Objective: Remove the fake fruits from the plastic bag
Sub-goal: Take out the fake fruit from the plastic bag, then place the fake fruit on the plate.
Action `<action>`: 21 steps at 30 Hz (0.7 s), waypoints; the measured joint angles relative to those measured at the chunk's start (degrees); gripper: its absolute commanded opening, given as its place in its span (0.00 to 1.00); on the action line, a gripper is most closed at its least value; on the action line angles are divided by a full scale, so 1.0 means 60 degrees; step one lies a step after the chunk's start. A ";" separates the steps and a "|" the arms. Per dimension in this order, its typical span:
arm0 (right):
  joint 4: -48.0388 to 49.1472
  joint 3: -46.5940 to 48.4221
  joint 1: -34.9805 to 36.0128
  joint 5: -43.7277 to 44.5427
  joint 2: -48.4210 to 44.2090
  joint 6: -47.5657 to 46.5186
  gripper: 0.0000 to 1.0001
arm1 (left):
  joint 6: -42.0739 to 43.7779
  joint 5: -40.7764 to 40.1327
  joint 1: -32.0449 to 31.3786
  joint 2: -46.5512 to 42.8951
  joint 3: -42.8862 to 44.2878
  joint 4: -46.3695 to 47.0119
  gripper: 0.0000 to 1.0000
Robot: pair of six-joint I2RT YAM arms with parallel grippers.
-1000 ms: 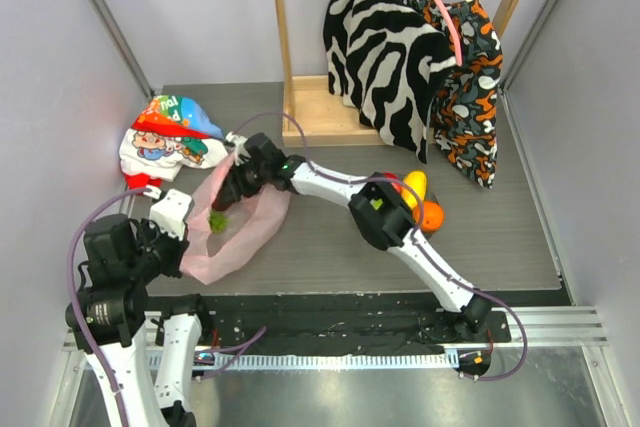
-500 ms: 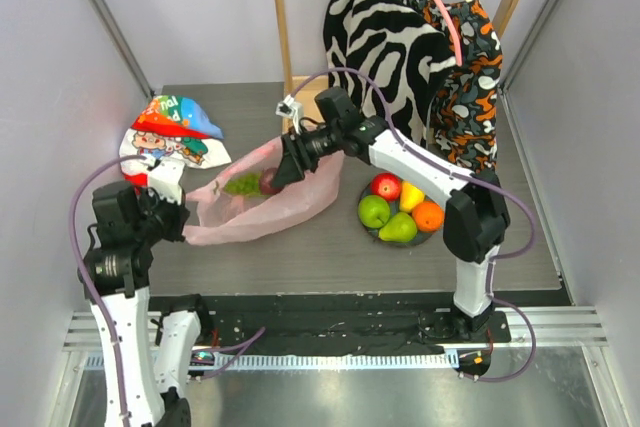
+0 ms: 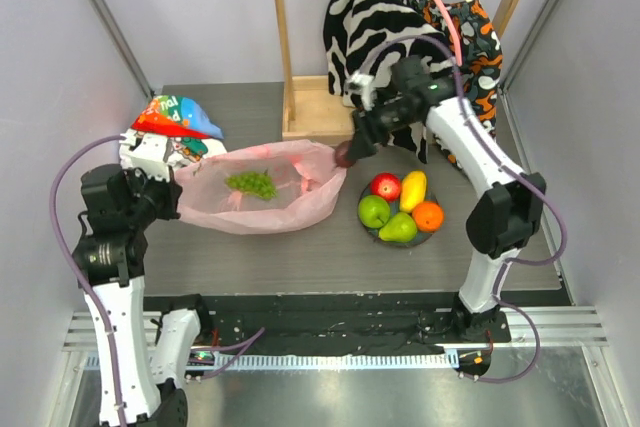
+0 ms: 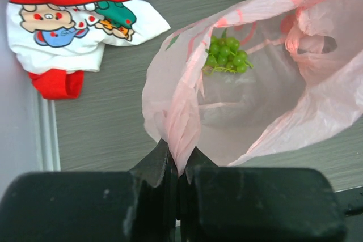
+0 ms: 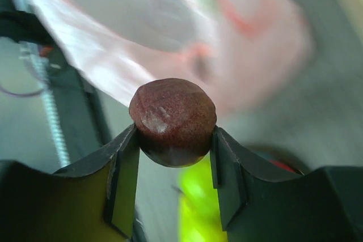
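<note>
From above, your left pincer pinched the left edge of the pink bag, which lay open on the desk with the grapes inside. Your right pincer hung at the bag's right end, clamped on a dark red fruit. Just beside the bag, a plate held a red apple, green apple, pear, orange and yellow piece.

At your left wrist, the pincer was pressed together on a gathered fold of the bag. The grapes sat deep inside it, and a cartoon-printed cloth lay apart on the desk.

At your right wrist, the pincer squeezed the dark red fruit from both sides, with the pink bag blurred behind it.
</note>
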 measured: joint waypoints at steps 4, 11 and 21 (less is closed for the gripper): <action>-0.1938 0.0259 -0.1749 0.0954 -0.0310 -0.2408 0.32 | -0.0004 -0.0142 0.0000 -0.0455 -0.0007 -0.0044 0.00; -0.3424 -0.1453 -0.2339 0.2674 -0.0878 -0.5246 0.33 | -0.0036 -0.0160 0.0000 -0.0605 -0.0146 -0.0084 0.00; -0.3887 -0.2302 -0.2313 0.3453 -0.0845 -0.5829 0.90 | -0.0029 -0.0160 0.0000 -0.0586 -0.0146 -0.0295 0.00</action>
